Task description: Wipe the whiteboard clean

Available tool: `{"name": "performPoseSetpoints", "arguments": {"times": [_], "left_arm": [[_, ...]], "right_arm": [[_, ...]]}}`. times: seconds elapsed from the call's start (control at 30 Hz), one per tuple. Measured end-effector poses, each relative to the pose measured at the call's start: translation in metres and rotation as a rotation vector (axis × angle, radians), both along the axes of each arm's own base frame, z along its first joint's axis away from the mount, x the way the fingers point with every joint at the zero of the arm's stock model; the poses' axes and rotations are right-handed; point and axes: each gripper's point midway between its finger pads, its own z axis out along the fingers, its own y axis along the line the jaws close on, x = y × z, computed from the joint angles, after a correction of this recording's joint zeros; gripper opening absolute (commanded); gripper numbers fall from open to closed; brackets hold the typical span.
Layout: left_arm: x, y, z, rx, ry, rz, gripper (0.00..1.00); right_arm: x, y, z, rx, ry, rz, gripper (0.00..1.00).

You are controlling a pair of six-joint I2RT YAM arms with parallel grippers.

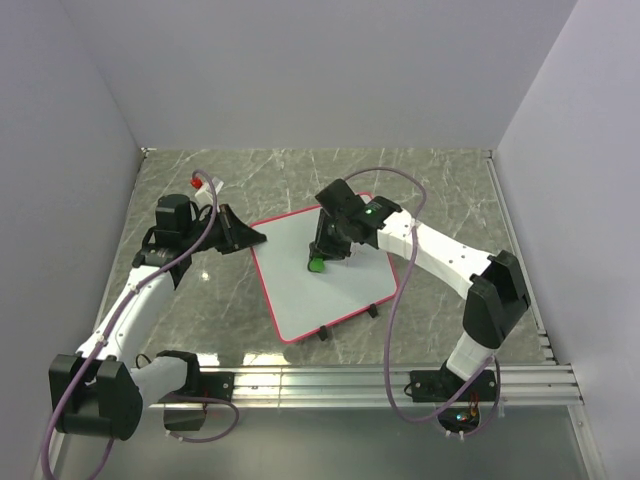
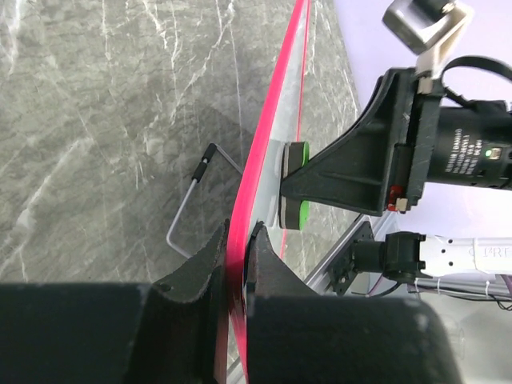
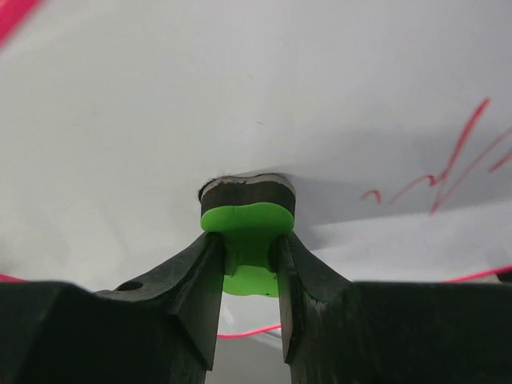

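Observation:
The whiteboard (image 1: 305, 283), white with a pink-red frame, is held up at a tilt above the marble table with black clip feet on its near edge. My left gripper (image 1: 255, 238) is shut on its frame at the far left corner; the left wrist view shows the pink rim (image 2: 264, 152) pinched between both fingers. My right gripper (image 1: 320, 258) is shut on a green eraser (image 1: 315, 265) with a dark felt pad and presses it onto the board. In the right wrist view the eraser (image 3: 246, 218) touches the white surface, with red scribble (image 3: 448, 172) to its right.
A bent metal wire stand (image 2: 188, 204) sticks out from the back of the board in the left wrist view. A red-tipped object (image 1: 203, 186) sits behind the left arm. Grey walls enclose the table; an aluminium rail (image 1: 400, 380) runs along the near edge.

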Motion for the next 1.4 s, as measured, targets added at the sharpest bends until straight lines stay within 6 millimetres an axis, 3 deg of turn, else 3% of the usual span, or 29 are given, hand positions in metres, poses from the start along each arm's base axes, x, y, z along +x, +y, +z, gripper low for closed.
{"name": "performPoseSetpoints", "arguments": {"times": [0.13, 0.33, 0.7, 0.9, 1.13, 1.4], "left_arm": [[0.000, -0.001, 0.000, 0.001, 0.002, 0.005, 0.00], [0.000, -0.002, 0.000, 0.003, 0.004, 0.011, 0.00], [0.000, -0.003, 0.000, 0.002, 0.011, 0.020, 0.00], [0.000, -0.004, 0.002, 0.004, 0.006, 0.020, 0.00], [0.000, -0.005, 0.004, 0.003, -0.001, 0.017, 0.00], [-0.001, -0.007, 0.005, 0.005, -0.005, 0.014, 0.00]], "right_arm": [[0.006, 0.008, 0.007, 0.031, -0.027, 0.007, 0.00], [0.007, 0.002, 0.004, 0.086, -0.048, -0.010, 0.00], [-0.011, -0.084, -0.064, 0.077, 0.032, -0.200, 0.00], [-0.013, -0.090, -0.067, 0.064, 0.043, -0.209, 0.00], [-0.010, -0.074, -0.046, -0.012, 0.045, -0.148, 0.00], [0.018, 0.034, 0.035, 0.128, -0.132, 0.053, 0.00]]}}
